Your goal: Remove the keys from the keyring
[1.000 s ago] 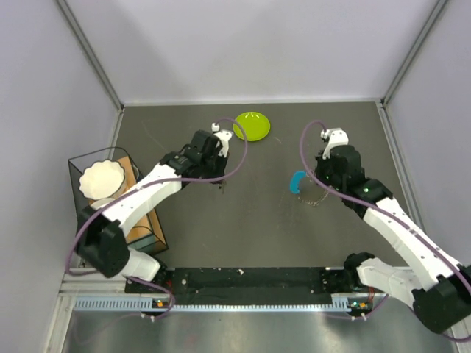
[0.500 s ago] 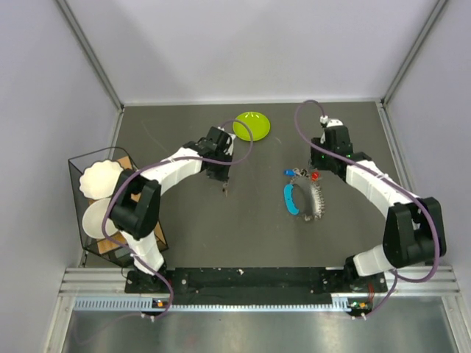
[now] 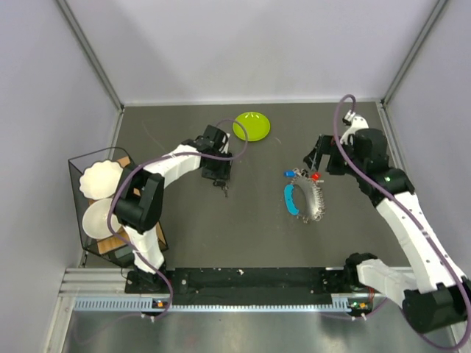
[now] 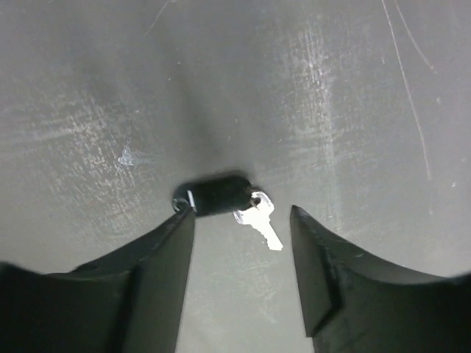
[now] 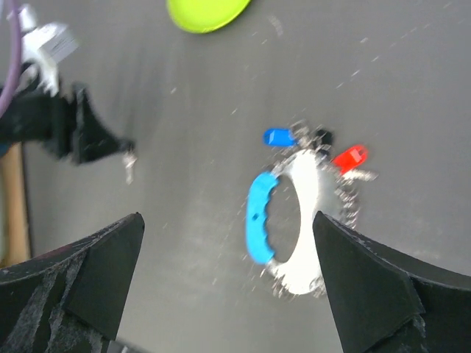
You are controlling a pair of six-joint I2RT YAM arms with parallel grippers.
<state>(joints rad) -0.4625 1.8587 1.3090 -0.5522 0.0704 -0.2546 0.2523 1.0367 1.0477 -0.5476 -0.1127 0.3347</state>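
Note:
The keyring (image 3: 313, 200), a beaded metal loop with a blue crescent (image 3: 291, 198), lies flat on the dark table. Blue-headed (image 3: 289, 173) and red-headed (image 3: 315, 176) keys sit at its far end. My right gripper (image 3: 321, 156) hovers open just beyond them. From the right wrist, the keyring (image 5: 305, 224) shows between the wide-apart jaws of the right gripper (image 5: 227, 218). One separate key (image 4: 259, 218) with a dark head lies on the table just ahead of my open left gripper (image 4: 241, 214). That key (image 3: 223, 190) is beside the left gripper (image 3: 221, 176).
A lime-green plate (image 3: 252, 126) sits at the back of the table, between the arms. A wire basket (image 3: 146, 220) holding white bowls stands at the left edge. Grey walls close in the table on three sides.
Both grippers have opened. The right one let the keyring down onto the table and rose. The left one released the single key onto the table.

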